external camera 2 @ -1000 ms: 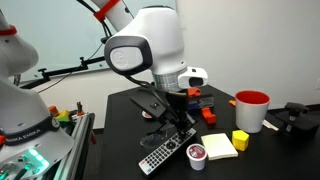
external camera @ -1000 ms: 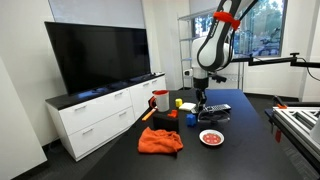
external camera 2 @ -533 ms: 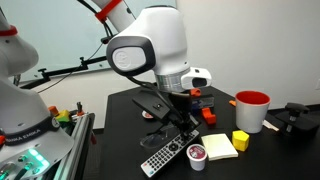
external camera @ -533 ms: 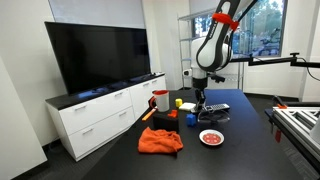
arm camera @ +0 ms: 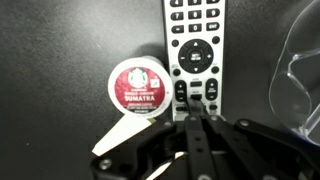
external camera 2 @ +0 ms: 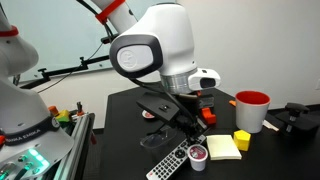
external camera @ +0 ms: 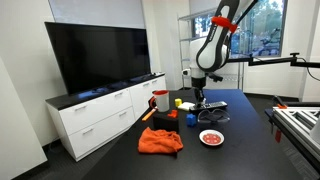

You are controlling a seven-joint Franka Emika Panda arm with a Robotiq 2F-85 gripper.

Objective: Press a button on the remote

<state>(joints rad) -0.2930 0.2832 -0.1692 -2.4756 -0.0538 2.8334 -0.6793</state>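
**Gripper tip over the remote's near keys**

The remote (arm camera: 193,50) lies flat on the worktop (arm camera: 60,40), just beside the pod (arm camera: 138,87). In the wrist view its long axis runs straight away from my gripper (arm camera: 197,108). The gripper is pinched to a narrow point, holding nothing, over the keys level with the pod; I can't tell if it touches. Since half a second ago the arm has swung slightly toward the red cup (external camera 2: 251,108), and the remote looks a little shifted.
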